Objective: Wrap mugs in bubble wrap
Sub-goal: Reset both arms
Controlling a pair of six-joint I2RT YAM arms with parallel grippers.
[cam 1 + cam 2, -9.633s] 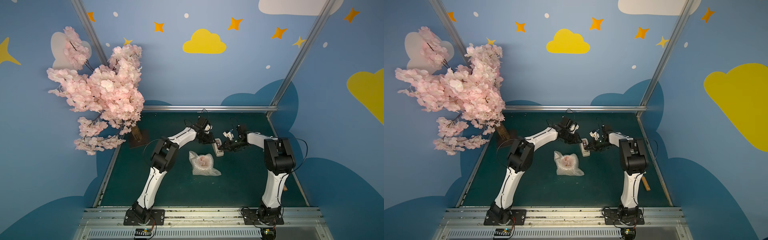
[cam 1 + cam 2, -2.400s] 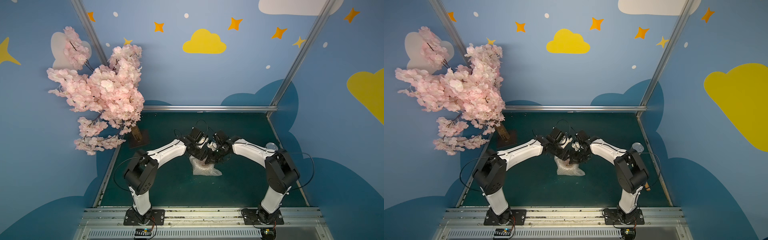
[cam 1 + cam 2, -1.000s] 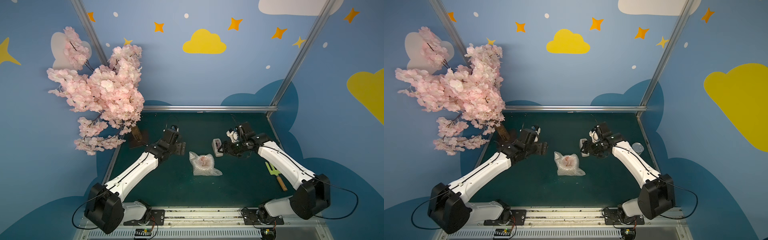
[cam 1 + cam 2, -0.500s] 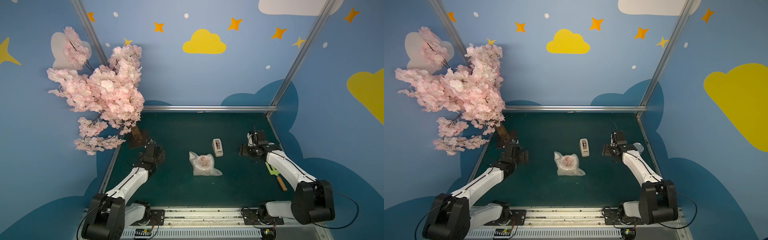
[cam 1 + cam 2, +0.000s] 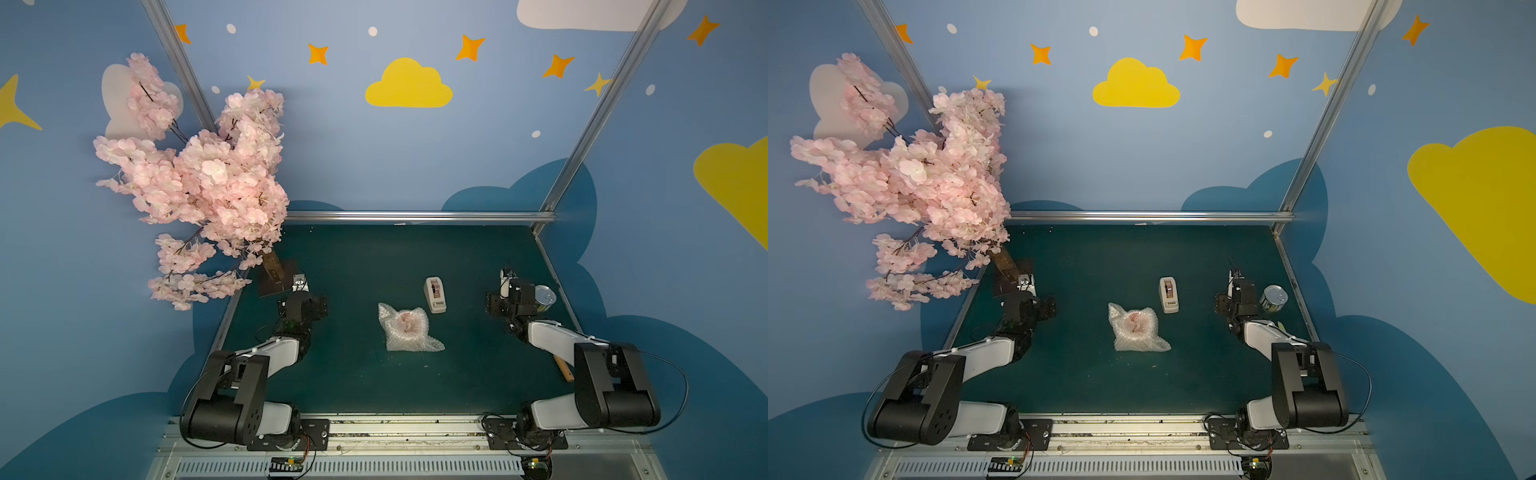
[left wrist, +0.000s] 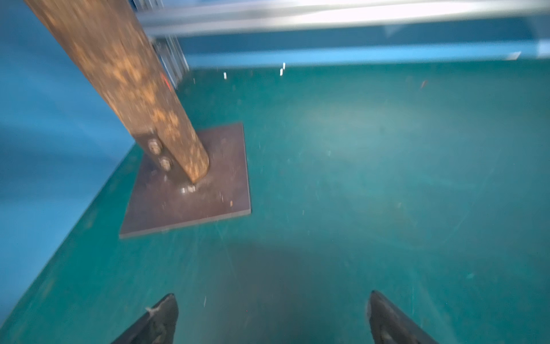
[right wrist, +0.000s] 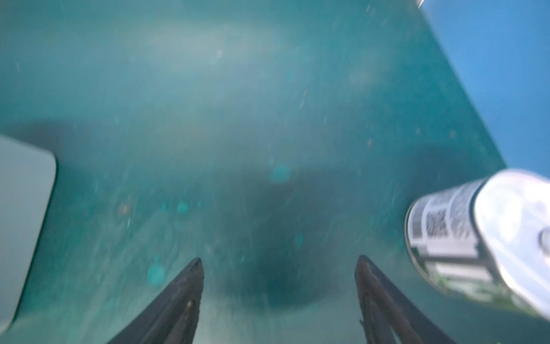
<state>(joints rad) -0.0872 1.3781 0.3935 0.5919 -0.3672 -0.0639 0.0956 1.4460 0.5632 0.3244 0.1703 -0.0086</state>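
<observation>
The mug (image 5: 409,323) shows only as a pinkish-red patch inside the crumpled bubble wrap (image 5: 409,332) bundle lying in the middle of the green table; in both top views the bubble wrap (image 5: 1138,332) lies free of both arms. My left gripper (image 6: 272,300) is open and empty over bare table beside the tree base, far left of the bundle in a top view (image 5: 302,297). My right gripper (image 7: 278,265) is open and empty too, far right of the bundle (image 5: 508,297), between the tape dispenser and the tin can.
A beige tape dispenser (image 5: 435,294) stands just behind and right of the bundle. A silver tin can (image 5: 544,297) sits by the right edge, close to my right gripper. The blossom tree's trunk and base plate (image 6: 190,190) stand at back left. A wooden-handled tool (image 5: 564,370) lies under the right arm.
Both arms have drawn back from the middle to the table's sides and folded in. The right jaws have opened wide from closed. The bundle has stayed put.
</observation>
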